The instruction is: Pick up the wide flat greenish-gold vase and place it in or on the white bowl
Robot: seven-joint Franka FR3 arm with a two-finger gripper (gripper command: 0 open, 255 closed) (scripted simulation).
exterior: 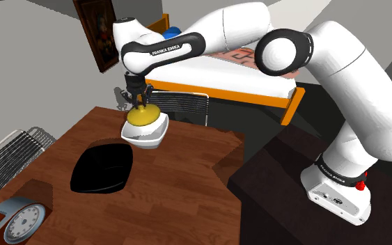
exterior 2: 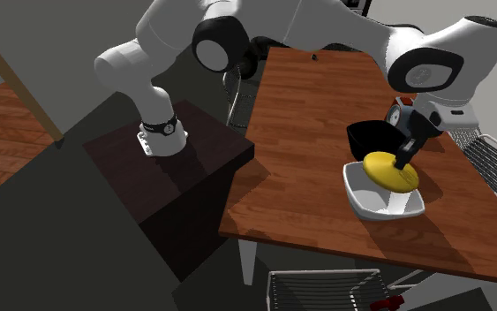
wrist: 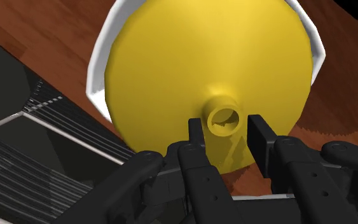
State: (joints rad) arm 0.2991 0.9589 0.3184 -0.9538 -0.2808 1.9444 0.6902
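Yellow-gold vase (exterior: 144,115), wide flat body, sits in white bowl (exterior: 145,136) on wooden table (exterior: 187,167), gripper (exterior: 140,97) over it. Second exterior view: vase lies tilted in bowl. Wrist view: fingers (wrist: 196,137) spread, flanking narrow neck, slight gap.

my arm (exterior: 340,76) is glossy white, built of fat rounded links, with black rings at the joints (exterior: 259,56). a black band (exterior: 161,47) near the wrist carries white "franka emika" lettering. another lettered band sits on the white base (exterior: 326,191), beside 1 small red button (exterior: 360,185). the gripper (wrist: 227,130) is all black, with 2 blocky, square-tipped fingers (wrist: 199,159).
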